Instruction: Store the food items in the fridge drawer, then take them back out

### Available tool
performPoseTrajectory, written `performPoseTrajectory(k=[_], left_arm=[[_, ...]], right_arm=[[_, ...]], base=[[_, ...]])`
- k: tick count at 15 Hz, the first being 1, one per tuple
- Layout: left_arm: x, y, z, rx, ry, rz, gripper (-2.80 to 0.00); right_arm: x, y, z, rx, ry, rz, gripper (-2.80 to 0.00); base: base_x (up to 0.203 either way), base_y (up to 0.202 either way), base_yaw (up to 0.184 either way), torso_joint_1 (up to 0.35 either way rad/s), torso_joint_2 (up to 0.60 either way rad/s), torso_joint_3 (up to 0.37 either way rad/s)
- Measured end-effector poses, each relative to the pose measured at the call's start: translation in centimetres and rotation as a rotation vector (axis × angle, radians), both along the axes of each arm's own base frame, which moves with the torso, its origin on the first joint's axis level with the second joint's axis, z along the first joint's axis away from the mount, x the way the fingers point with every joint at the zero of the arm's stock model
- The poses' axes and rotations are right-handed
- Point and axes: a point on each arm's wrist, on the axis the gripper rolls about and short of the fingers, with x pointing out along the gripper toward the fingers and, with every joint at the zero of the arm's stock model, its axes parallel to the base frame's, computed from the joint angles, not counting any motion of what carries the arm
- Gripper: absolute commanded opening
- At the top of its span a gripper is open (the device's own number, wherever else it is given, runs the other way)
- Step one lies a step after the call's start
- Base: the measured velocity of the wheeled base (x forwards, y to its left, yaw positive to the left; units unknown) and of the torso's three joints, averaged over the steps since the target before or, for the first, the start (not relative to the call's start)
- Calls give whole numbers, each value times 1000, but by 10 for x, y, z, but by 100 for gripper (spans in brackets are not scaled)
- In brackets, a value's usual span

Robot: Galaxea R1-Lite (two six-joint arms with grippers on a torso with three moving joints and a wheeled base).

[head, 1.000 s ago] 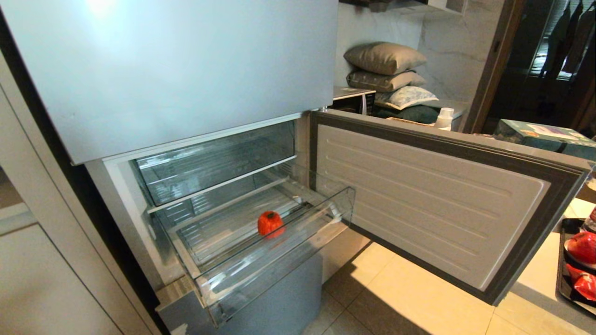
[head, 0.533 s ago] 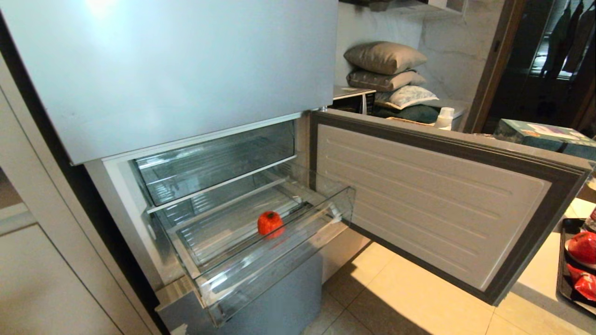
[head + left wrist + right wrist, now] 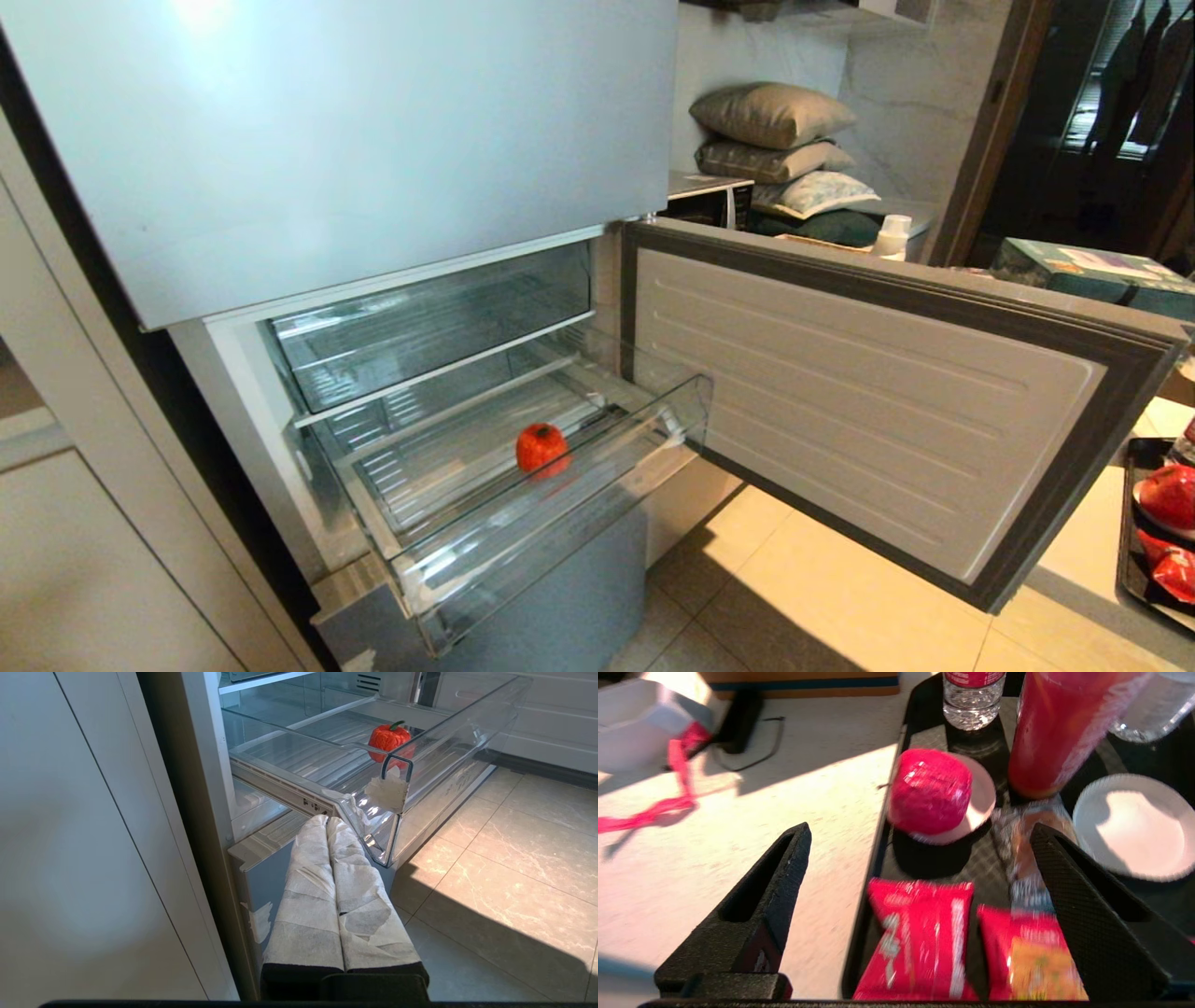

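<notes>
The clear fridge drawer stands pulled out below the open fridge door. A small red pepper-like fruit lies on its ribbed floor. In the right wrist view my right gripper hangs open over a black tray, nothing between its black fingers. Just beyond the fingertips a glossy red ball sits on a white saucer. A crinkly red packet lies under the gripper. My left gripper, wrapped in white, is shut and empty beside the drawer's near corner. Neither arm shows in the head view.
On the tray also stand a red drink bottle, a water bottle, a white plate and a second red-and-orange packet. A red ribbon lies on the counter. The open fridge door juts out between drawer and counter.
</notes>
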Motion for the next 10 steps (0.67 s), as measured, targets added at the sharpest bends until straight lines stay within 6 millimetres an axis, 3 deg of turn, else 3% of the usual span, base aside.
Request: performPoseTrajectory(k=[10], left_arm=[[0,0,0,0,0,0,-280]], right_arm=[[78,-76,-56,-8,25,9,0]], base=[[0,0,0,0,0,0]])
